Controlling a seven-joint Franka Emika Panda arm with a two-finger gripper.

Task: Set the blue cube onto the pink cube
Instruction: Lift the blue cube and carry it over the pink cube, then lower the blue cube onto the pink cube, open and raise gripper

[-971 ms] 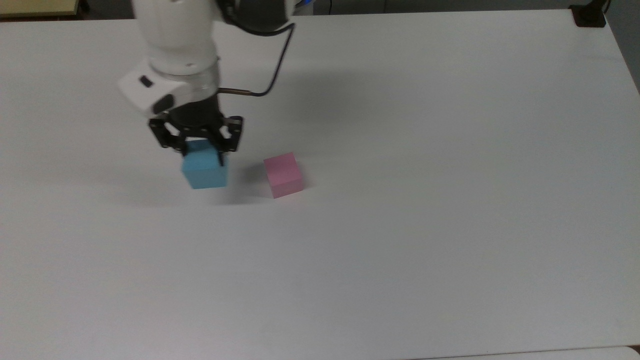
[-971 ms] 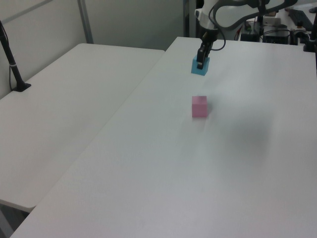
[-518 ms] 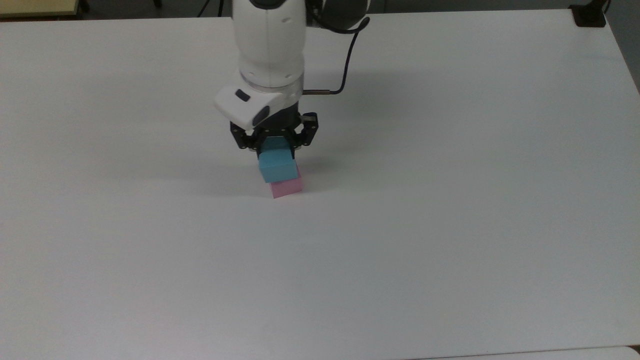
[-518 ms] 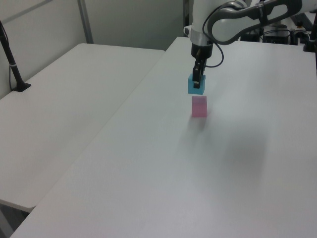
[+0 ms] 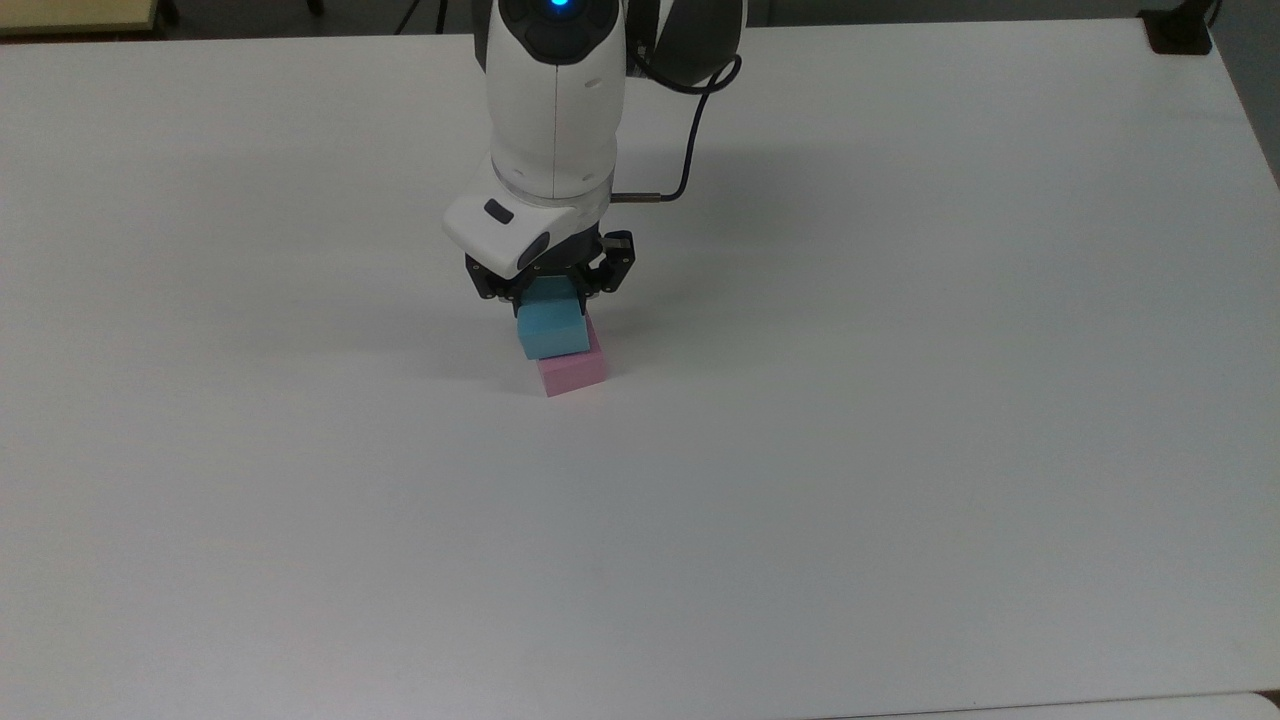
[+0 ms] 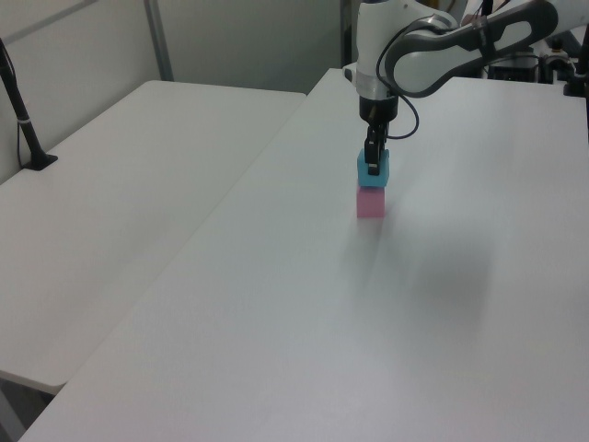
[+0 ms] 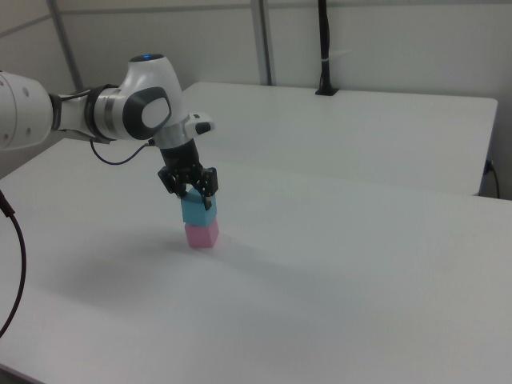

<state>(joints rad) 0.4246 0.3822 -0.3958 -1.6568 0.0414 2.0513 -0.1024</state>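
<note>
The white surface (image 5: 900,450) carries only the stack and the arm above it. The arm (image 5: 555,100) comes down nearly plumb over the middle of the surface, and its pincer (image 5: 552,290) grips the blue cube (image 5: 552,332) by two opposite sides, the fingers narrowed onto it.

The blue cube sits directly over the pink cube (image 5: 575,372), which rests on the surface. In the left view the blue cube (image 6: 373,171) looks to be seated on the pink cube (image 6: 371,203), their faces meeting with no gap I can make out; the right view shows the same, blue (image 7: 198,210) on pink (image 7: 201,234). So the relation that matters is straight up and down: the held cube lies right below the pincer and right above its target, and the next move, as I judge it, is simply to let go and lift clear.

The top view adds what the side views hide: the blue cube is set a little toward the top view's left and far side of the pink one, so a strip of pink shows along the near and right edges. The side views give the contact; the top view gives the offset. The overlap looks ample for the stack to stand, though a sideways drag on release could nudge it.
</note>
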